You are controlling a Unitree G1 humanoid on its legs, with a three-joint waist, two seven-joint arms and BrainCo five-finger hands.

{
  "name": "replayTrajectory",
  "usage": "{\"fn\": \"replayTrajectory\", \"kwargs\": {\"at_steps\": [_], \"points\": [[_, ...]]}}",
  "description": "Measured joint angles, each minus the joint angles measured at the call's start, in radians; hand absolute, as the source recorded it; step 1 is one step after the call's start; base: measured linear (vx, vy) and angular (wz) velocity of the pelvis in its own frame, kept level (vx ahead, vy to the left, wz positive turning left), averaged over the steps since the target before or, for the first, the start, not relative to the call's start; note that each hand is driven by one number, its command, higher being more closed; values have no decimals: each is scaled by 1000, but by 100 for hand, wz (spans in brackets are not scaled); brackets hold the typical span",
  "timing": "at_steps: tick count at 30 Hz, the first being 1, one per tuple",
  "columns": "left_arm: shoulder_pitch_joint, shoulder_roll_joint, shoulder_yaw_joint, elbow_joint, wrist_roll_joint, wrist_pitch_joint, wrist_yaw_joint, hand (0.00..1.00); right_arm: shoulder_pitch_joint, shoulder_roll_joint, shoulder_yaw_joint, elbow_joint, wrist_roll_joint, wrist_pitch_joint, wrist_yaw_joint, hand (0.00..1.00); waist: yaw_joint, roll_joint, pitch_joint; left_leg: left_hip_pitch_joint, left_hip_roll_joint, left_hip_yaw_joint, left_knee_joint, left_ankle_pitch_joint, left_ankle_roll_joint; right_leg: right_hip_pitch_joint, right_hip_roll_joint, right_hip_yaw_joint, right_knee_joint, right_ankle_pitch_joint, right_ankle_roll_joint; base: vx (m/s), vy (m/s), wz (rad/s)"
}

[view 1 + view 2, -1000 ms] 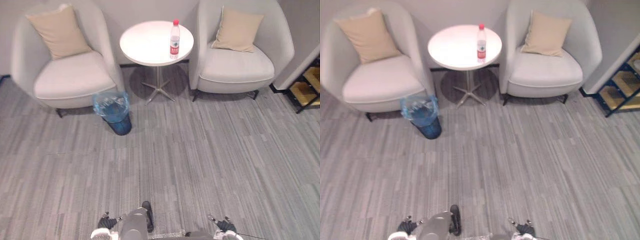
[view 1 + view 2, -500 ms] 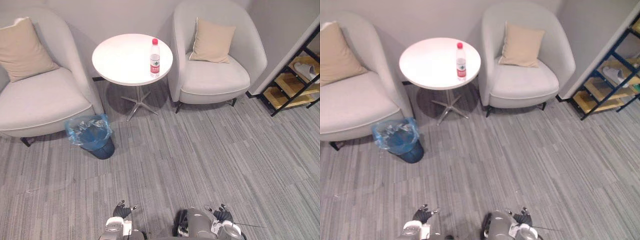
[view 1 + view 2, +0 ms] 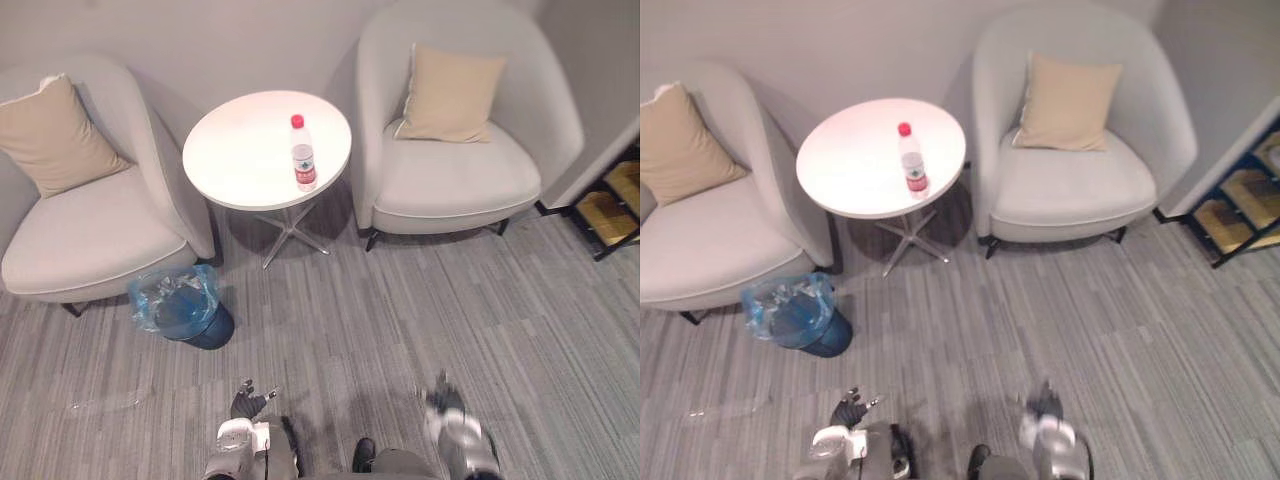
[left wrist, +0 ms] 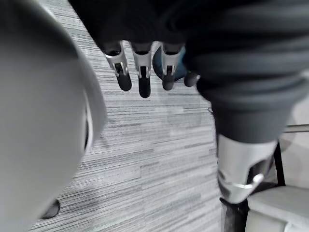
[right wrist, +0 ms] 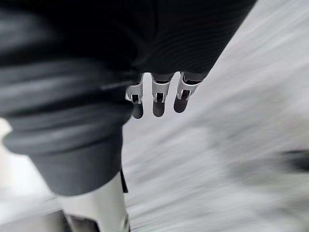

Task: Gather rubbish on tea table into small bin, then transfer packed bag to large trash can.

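A clear plastic bottle [image 3: 302,153] with a red cap and red label stands upright on the round white tea table [image 3: 240,165], right of its centre. A small dark bin [image 3: 183,309] lined with a blue plastic bag sits on the floor left of the table, by the left armchair. My left hand [image 3: 246,403] hangs low at the bottom of the view, fingers straight [image 4: 141,77] and holding nothing. My right hand [image 3: 444,405] hangs at the lower right, fingers straight [image 5: 157,99] and holding nothing. Both hands are far from the table.
Two pale armchairs flank the table, the left armchair [image 3: 70,240] and the right armchair [image 3: 460,180], each with a tan cushion. A dark shelf unit [image 3: 610,205] with wooden boards stands at the far right. Grey striped carpet [image 3: 380,320] lies between me and the table.
The whole picture has shifted, so the camera moved: table and chairs now sit lower. My right hand has swung forward and outward; the bottle and bin stay in place.
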State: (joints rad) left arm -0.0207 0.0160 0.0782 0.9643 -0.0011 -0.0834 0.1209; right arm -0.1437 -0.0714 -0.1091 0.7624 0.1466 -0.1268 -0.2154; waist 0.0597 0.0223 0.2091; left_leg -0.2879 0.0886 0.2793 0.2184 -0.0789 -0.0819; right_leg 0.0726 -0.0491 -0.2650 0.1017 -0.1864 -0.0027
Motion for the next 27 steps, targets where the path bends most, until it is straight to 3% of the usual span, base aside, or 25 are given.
{"fn": "replayTrajectory", "kwargs": {"at_steps": [1, 2, 4, 5, 6, 7, 8, 10, 11, 13, 15, 17, 18, 19, 22, 23, 26, 27], "points": [[-4, 1, -20, 8, 0, 0, 6, 0, -51, -11, 20, 11, -32, -15, -9, 0, 29, 1, 1, 23, -29, -33, -76, 148, 76, 33, 7, 42, -25, -13, 26, 462, 183, -42], [-12, 16, -20, 19, 0, 1, 9, 0, -61, 2, 37, 17, -39, -19, -14, 0, 29, -23, -5, 28, -49, -29, -70, 136, 84, 43, -15, 56, -35, -14, 37, 409, 158, -21], [-13, 29, -24, 22, 0, 0, 9, 0, -64, 17, 45, 38, -62, -22, -18, 0, 24, -39, -5, 9, -64, -26, 2, 69, 99, 54, -39, 93, -21, -16, 44, 384, 177, 12], [-11, 37, -28, 31, 0, 2, 11, 0, -64, 18, 54, 92, -69, -16, -14, 0, 37, -39, -5, 21, -64, -8, 56, 5, 103, 30, -56, 133, 79, -39, 80, 413, 200, -18], [-6, 40, -28, 35, 0, 3, 12, 0, -62, 21, 56, 108, -69, -10, -11, 0, 39, -37, -5, 36, -66, 1, 64, -16, 107, 9, -63, 144, 146, -48, 94, 445, 213, -41], [-4, 44, -28, 49, -4, 4, 12, 0, -50, 25, 56, 120, -70, -4, -8, 0, 38, -32, -6, 75, -72, 10, 61, -47, 111, -46, -80, 158, 306, -50, 118, 481, 223, -36], [4, 52, -50, 53, -4, 5, 12, 0, -22, 27, 66, 125, -71, 4, -1, 0, 28, -29, -5, 136, -89, 10, 33, -85, 113, -143, -116, 170, 560, -27, 175, 406, 189, -25], [3, 57, -71, 66, -3, 7, 12, 0, -10, 27, 68, 127, -72, 8, 1, 0, 17, -26, -5, 180, -98, 6, 22, -98, 115, -198, -136, 161, 684, -49, 156, 242, 79, 0], [6, 60, -85, 75, -3, 10, 12, 0, -8, 26, 74, 127, -72, 14, 0, 0, -3, -23, -3, 226, -103, 4, 1, -105, 116, -234, -148, 132, 736, -79, 122, 433, 63, 20], [6, 58, -99, 87, -3, 10, 12, 0, -9, 21, 83, 127, -93, 14, 0, 0, -14, -10, -2, 279, -98, -20, -31, -106, 118, -289, -138, 86, 690, -117, 80, 387, 0, 26], [6, 47, -99, 88, -3, 9, 12, 0, -9, 17, 84, 131, -109, 16, 1, 0, -20, 11, 5, 311, -66, -55, -34, -105, 116, -330, -77, 83, 492, -125, 69, 327, -117, 48], [10, 47, -100, 87, -3, 9, 11, 0, -1, 14, 84, 135, -109, 19, 1, 0, -25, 11, 4, 333, -50, -93, -32, -107, 102, -342, -32, 137, 264, -26, 68, 308, -156, 70], [18, 54, -99, 86, -1, 8, 11, 0, 14, 15, 84, 135, -109, 18, 1, 0, -28, -8, -6, 348, -60, -123, -29, -125, 63, -326, -26, 183, 114, 119, 62, 373, -218, 79], [15, 53, -96, 97, 0, 10, 13, 0, 31, 0, 83, 153, -112, 18, 2, 0, -24, 4, -9, 363, -56, -168, -23, -161, 19, -324, -18, 189, 113, 236, 26, 358, -213, 63], [27, 28, -94, 98, 4, 9, 11, 0, 28, -28, 71, 168, -147, 21, -1, 0, -25, 52, -33, 336, 14, -183, 14, -157, 7, -286, 19, 132, 58, 215, -4, 368, -207, 38], [23, 28, -93, 101, 5, 9, 11, 0, 29, -29, 70, 168, -147, 21, -2, 0, -29, 52, -32, 325, 19, -183, 30, -154, 1, -278, 20, 120, 51, 212, -7, 223, -157, 63], [-2, 20, -92, 102, 26, 10, 11, 0, 70, -26, 51, 176, -146, 22, -24, 0, -26, 35, -23, 216, 70, -145, 340, -109, -55, -147, 14, 49, -2, 179, -24, 178, -95, 71], [-1, 26, -92, 98, 28, 10, 11, 0, 72, -26, 51, 175, -146, 22, -26, 0, -22, 30, -22, 214, 78, -128, 361, -111, -46, -136, 10, 46, -8, 176, -24, 117, -9, 19]]}}
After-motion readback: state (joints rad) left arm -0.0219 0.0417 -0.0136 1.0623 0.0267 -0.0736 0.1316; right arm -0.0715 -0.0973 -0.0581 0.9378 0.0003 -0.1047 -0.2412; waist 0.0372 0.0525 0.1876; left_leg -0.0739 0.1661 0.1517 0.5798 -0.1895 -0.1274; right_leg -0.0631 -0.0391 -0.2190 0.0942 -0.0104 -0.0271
